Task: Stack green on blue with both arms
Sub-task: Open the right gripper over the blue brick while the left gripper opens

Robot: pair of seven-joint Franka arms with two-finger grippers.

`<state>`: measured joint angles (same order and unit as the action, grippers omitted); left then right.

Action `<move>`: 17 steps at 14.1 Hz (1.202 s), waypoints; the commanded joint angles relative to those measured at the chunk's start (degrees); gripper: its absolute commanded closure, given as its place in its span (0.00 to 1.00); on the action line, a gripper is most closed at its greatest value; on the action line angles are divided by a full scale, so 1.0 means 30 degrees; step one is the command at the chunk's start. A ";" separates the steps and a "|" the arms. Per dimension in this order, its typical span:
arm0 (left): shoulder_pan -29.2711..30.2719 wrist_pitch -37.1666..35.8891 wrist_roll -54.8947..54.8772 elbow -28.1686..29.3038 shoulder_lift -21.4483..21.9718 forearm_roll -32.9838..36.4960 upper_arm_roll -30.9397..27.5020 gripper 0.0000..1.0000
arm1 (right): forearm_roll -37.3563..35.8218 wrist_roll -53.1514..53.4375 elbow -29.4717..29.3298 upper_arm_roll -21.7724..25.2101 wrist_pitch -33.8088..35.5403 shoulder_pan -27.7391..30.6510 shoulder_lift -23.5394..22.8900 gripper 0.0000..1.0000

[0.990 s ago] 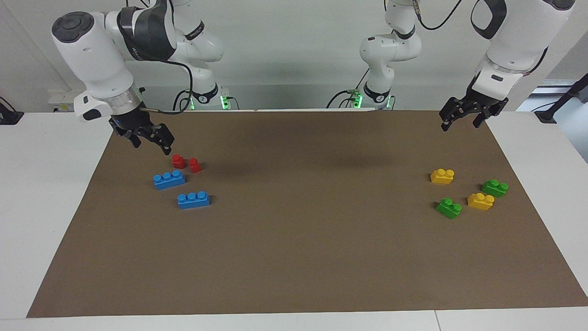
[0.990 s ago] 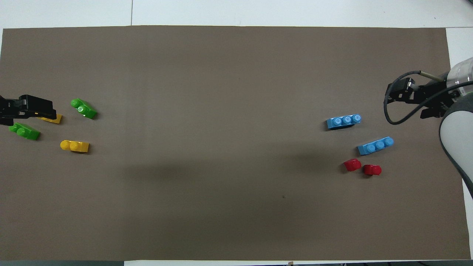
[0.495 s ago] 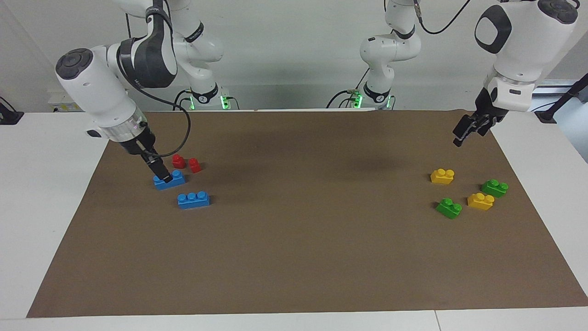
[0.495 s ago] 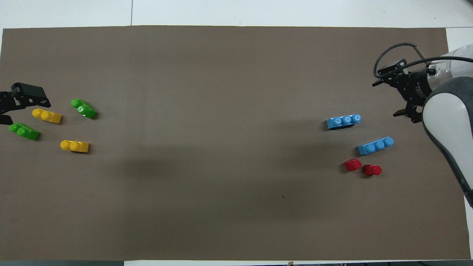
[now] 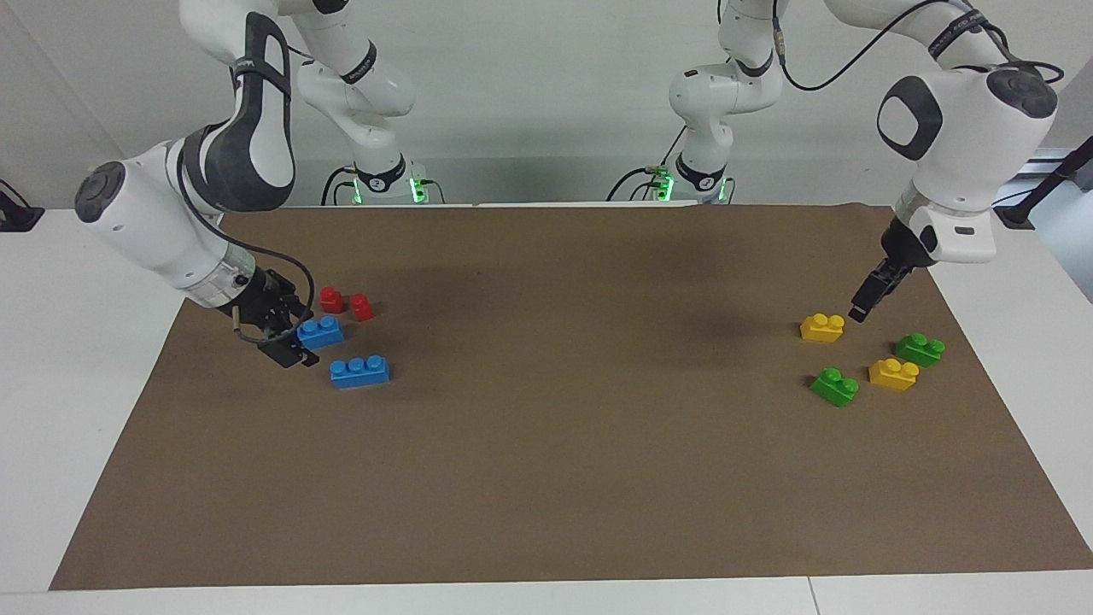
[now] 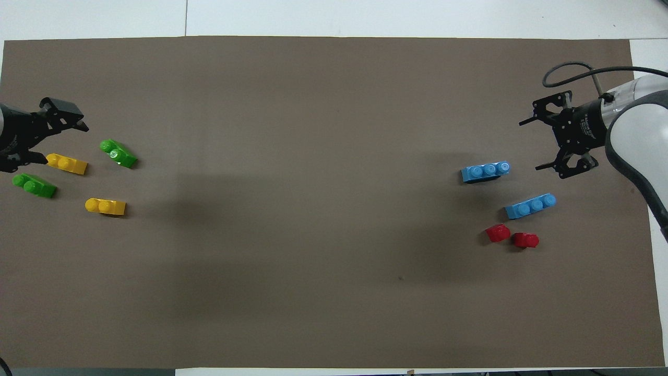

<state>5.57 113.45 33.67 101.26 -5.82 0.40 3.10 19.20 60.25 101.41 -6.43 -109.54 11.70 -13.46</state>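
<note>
Two green bricks [image 5: 835, 386] [image 5: 920, 348] lie on the mat toward the left arm's end; they also show in the overhead view [image 6: 119, 153] [image 6: 34, 186]. Two blue bricks [image 5: 323, 331] [image 5: 359, 371] lie toward the right arm's end, also in the overhead view [image 6: 531, 204] [image 6: 485, 171]. My right gripper [image 5: 290, 350] [image 6: 529, 145] is open and empty, well above the mat beside the blue bricks. My left gripper [image 5: 858, 310] [image 6: 55, 141] is open and empty, well above the green and yellow bricks.
Two yellow bricks [image 5: 822, 327] [image 5: 893, 374] lie among the green ones. Two small red pieces [image 5: 331, 299] [image 5: 362, 307] lie just nearer to the robots than the blue bricks. A brown mat [image 5: 546, 444] covers the table.
My right gripper has come down beside the blue bricks with its fingers spread. My left gripper has come down toward the yellow and green bricks. No brick has moved.
</note>
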 commanded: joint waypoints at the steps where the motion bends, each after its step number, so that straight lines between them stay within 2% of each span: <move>1: 0.0342 0.1437 0.1281 -0.0180 -0.1219 -0.0280 -0.0006 0.00 | 0.0980 0.0248 0.1147 -0.0172 -0.0898 0.0290 -0.0372 0.05; 6: 0.0752 0.2935 0.2838 -0.0707 -0.3387 -0.0310 -0.0006 0.00 | 0.1685 -0.0951 0.1235 -0.0143 -0.0986 0.0730 -0.1897 0.04; 10: 0.0928 0.3025 0.2867 -0.2050 -0.5524 -0.0280 -0.0006 0.00 | 0.1947 -0.1159 0.1848 -0.0171 -0.1979 0.0730 -0.2104 0.04; 15: 0.1074 0.3579 0.2838 -0.2377 -0.7050 -0.0310 -0.0006 0.00 | 0.2007 -0.1246 0.2903 -0.0172 -0.2975 0.0554 -0.2133 0.04; 17: 0.1481 0.4166 0.2809 -0.2261 -0.7141 -0.0164 -0.0006 0.00 | 0.2007 -0.1422 0.3342 -0.0172 -0.3765 0.0554 -0.2133 0.04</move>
<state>8.45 124.56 41.94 95.62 -26.05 0.37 2.80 23.59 58.20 109.16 -6.72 -117.95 13.06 -20.28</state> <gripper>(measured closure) 0.000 0.000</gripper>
